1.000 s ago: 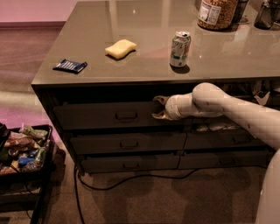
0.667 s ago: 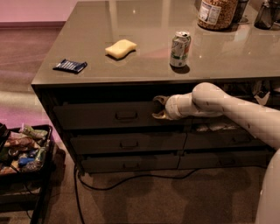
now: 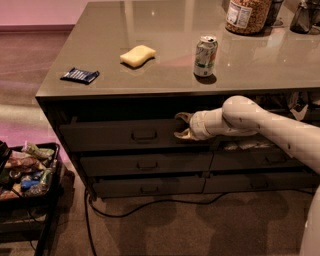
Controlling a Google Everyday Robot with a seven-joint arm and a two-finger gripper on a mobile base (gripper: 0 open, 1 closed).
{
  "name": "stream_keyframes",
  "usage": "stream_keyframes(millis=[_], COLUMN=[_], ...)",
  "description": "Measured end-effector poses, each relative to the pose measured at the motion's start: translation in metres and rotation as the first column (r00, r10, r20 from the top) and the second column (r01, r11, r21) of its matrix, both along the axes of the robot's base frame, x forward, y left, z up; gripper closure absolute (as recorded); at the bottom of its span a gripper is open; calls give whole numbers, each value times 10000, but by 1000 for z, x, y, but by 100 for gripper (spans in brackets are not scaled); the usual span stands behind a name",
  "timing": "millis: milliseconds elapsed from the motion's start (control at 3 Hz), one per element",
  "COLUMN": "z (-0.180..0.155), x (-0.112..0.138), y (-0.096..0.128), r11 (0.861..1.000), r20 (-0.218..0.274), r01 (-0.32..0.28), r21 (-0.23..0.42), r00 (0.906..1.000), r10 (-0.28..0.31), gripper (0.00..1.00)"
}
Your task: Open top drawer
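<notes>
Camera view: gripper [image 3: 181, 126] stays at drawer [image 3: 110, 136].

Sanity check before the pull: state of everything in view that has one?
top drawer: shut or barely out; handle ungrasped.
tool: open, at the top drawer front's right end.
lower left drawers: look shut.
soda can: upright on the counter.
sponge: flat on the counter.
jar: upright, top out of frame.

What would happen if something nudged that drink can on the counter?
The can stands upright, tall and narrow, so it probably tips, then rolls. The glossy counter likely lets it slide. The gripper sits below, at the top drawer front.
</notes>
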State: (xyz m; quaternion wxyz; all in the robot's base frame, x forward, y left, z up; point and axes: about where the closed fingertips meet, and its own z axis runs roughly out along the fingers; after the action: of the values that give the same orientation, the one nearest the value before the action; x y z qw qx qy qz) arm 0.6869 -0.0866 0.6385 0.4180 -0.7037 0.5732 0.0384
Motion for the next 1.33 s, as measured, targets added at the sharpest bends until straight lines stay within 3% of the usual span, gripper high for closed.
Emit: stream_keyframes(millis=[333, 667, 1333], z=[3, 6, 21], x=[0, -12, -63], y=[0, 1, 6], r11=[10000, 9991, 9856], r20=[-1, -183, -661], r01=[-2, -417, -1654], r21=[0, -3, 352], r00=[10000, 9990, 9837], r10=[2, 417, 1674], gripper=[73, 74, 71])
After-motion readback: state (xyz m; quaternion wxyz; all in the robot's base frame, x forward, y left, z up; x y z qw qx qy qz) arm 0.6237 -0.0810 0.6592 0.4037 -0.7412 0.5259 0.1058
